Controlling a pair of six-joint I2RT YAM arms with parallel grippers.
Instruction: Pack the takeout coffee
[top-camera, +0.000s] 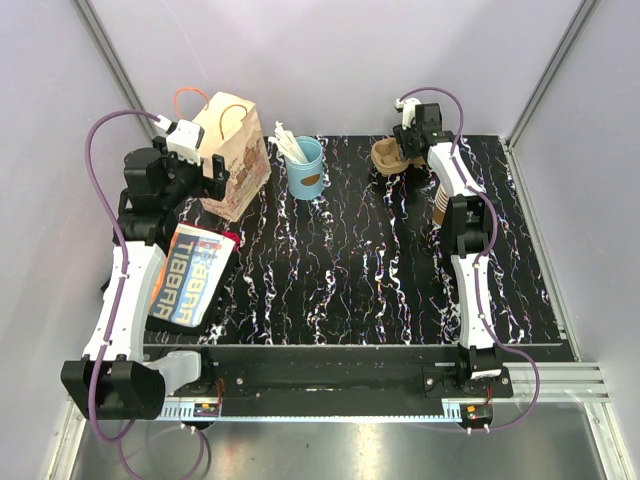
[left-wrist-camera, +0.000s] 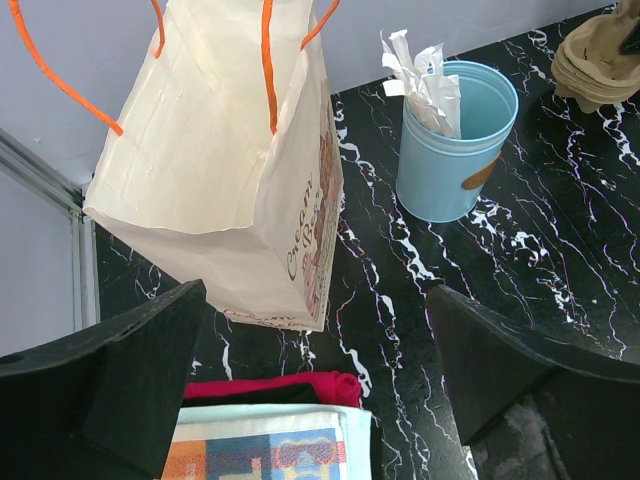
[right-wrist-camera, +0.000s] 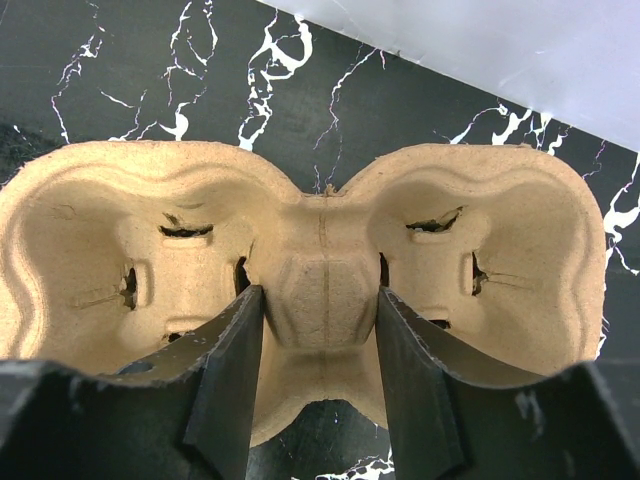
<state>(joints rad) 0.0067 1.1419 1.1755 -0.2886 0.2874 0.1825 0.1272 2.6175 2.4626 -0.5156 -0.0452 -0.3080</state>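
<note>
The takeout coffee is out of view in every frame. A tan moulded-pulp cup carrier (right-wrist-camera: 320, 190) with two empty wells lies at the back right of the table (top-camera: 388, 155), and its edge shows in the left wrist view (left-wrist-camera: 600, 55). My right gripper (right-wrist-camera: 320, 300) reaches down into it (top-camera: 408, 150), and its fingers press on both sides of the raised middle hub. My left gripper (left-wrist-camera: 315, 300) hangs open with nothing between its fingers (top-camera: 213, 170), just in front of an open cream paper bag (left-wrist-camera: 220, 150) with orange handles (top-camera: 235, 150).
A light-blue cup (top-camera: 306, 170) of white sticks (left-wrist-camera: 455, 140) stands at the back middle. A stack of tan paper cups (top-camera: 441, 200) stands beside the right arm. A folded printed cloth (top-camera: 190, 275) over something red (left-wrist-camera: 300, 385) lies at the left under my left arm.
</note>
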